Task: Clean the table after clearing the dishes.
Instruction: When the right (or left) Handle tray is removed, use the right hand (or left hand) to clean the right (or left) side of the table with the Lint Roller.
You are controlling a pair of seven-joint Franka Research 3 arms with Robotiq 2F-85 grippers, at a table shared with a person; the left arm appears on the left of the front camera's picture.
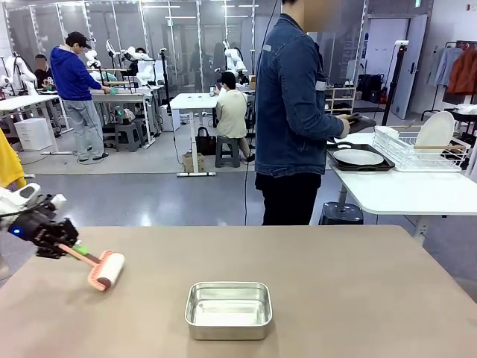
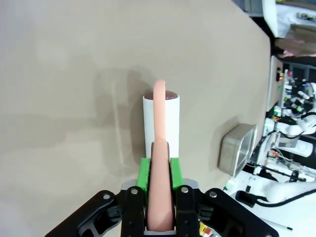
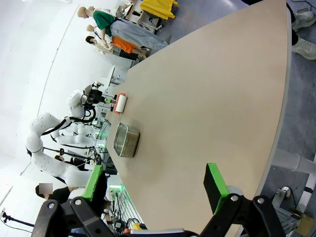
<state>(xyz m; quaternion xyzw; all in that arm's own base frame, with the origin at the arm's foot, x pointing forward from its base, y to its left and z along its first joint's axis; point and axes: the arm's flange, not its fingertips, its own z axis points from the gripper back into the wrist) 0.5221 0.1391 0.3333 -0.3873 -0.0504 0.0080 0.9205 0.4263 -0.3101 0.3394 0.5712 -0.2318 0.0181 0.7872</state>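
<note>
Front view: left pincer (image 1: 54, 242) seen low at the left edge of the tan table (image 1: 335, 298), arm reaching in from the left and angled down toward the tabletop. Clamped tight on the pink handle of a lint roller (image 1: 100, 268), white roll end resting on the table just right of the pincer. Steel pan (image 1: 228, 309) sat near the middle front of the table, well apart from the roller. Person in a denim jacket (image 1: 291, 97) stood at the far side, turned toward a white side table (image 1: 410, 195), hand (image 1: 344, 125) on a dark tray. Another dark tray with a white plate (image 1: 360, 157) lay on that side table, beside a white dish rack (image 1: 417, 149) holding an upright plate.

Left wrist view: green pads (image 2: 143, 173) pressed against both sides of the pink handle (image 2: 160, 163), handle running straight out from between the fingers to the white roll (image 2: 161, 123), roll lying on the table. Steel pan visible off to the right.

Right wrist view: right pincer (image 3: 153, 187) held above the table, pointing along the tabletop, fingers spread wide with nothing between them. Roller and pan seen farther off near the table's left edge in this view.
</note>
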